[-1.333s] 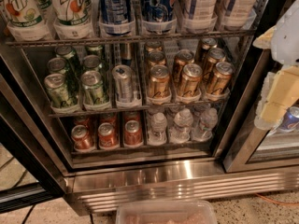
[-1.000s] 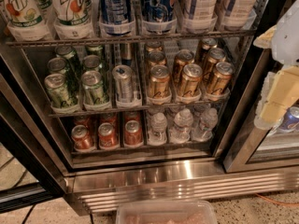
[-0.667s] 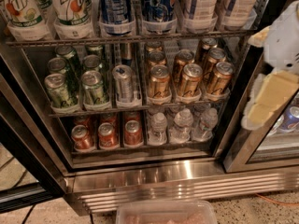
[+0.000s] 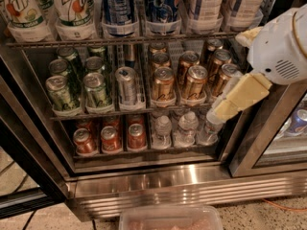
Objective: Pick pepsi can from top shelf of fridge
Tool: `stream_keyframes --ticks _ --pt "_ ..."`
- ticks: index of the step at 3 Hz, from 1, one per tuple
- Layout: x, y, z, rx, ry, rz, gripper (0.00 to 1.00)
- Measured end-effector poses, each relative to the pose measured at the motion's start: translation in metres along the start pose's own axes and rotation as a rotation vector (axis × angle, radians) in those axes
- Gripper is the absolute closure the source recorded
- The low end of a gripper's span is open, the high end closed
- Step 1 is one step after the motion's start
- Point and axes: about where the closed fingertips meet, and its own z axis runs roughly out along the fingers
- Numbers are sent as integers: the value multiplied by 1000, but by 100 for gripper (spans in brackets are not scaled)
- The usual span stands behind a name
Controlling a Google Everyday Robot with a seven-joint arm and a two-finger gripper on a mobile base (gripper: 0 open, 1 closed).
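The fridge (image 4: 168, 181) stands open in the camera view, its wire racks full of drinks. The top shelf (image 4: 120, 41) runs across the upper edge. On it a dark blue pepsi can (image 4: 161, 4) stands in a clear tray right of centre, its top cut off by the frame, with a blue-and-white striped can (image 4: 117, 6) to its left. My gripper (image 4: 237, 102), cream-coloured under a white round wrist (image 4: 283, 47), hangs at the right in front of the middle rack. It is below and right of the pepsi can and holds nothing.
7UP bottles (image 4: 72, 4) and white bottles (image 4: 204, 1) flank the blue cans. Green cans (image 4: 60, 92), a silver can (image 4: 125, 85) and bronze cans (image 4: 192, 80) fill the middle rack. Red cans (image 4: 110, 138) and water bottles (image 4: 184, 128) sit below. A clear tub (image 4: 170, 218) lies on the floor.
My arm has swung left and in from the right edge toward the fridge front, and now covers the right end of the middle rack. The drinks have not moved.
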Motion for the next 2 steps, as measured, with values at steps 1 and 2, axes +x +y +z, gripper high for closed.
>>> stream_keyframes --ticks 1,2 --pt "-8 0 -1 4 -25 4 0" --pt "-12 11 5 5 -46 10 0"
